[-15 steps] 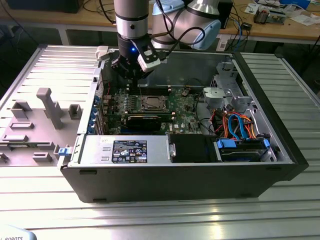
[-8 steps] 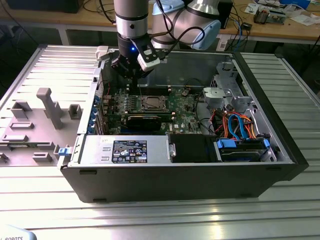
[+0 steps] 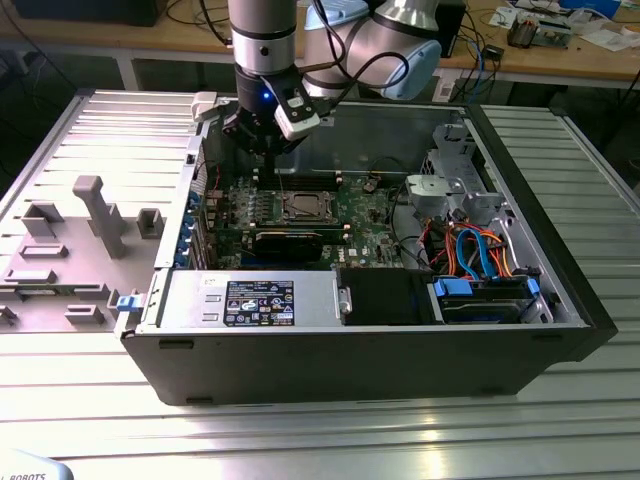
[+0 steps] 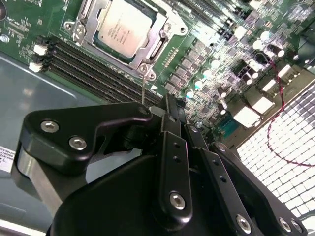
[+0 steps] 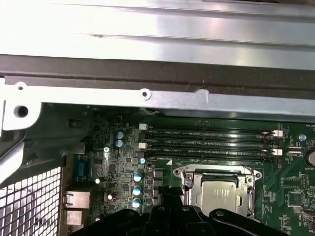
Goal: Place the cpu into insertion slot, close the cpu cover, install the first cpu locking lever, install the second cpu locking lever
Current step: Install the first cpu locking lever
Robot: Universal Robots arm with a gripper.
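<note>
The cpu (image 4: 123, 27) lies flat in the insertion slot (image 5: 183, 177) on the green motherboard (image 3: 365, 215), its silvery top facing up. The cpu cover (image 4: 156, 37) is down around it, framing the chip. One thin wire locking lever (image 4: 142, 86) stands up from a corner of the slot toward my gripper (image 4: 170, 105), and its upper end is hidden behind the gripper body. My gripper (image 3: 268, 160) hangs shut just above the board, toward the exterior view's left of the slot. In the first wrist view the cpu (image 5: 221, 194) sits beside my gripper (image 5: 170, 196).
Long black memory slots (image 5: 206, 142) run beside the socket. A black card (image 3: 290, 242), a power supply (image 3: 250, 300) and a drive bay with blue and orange cables (image 3: 480, 260) crowd the case. The case wall (image 5: 147, 93) is close. A grey fixture tray (image 3: 80, 240) lies outside.
</note>
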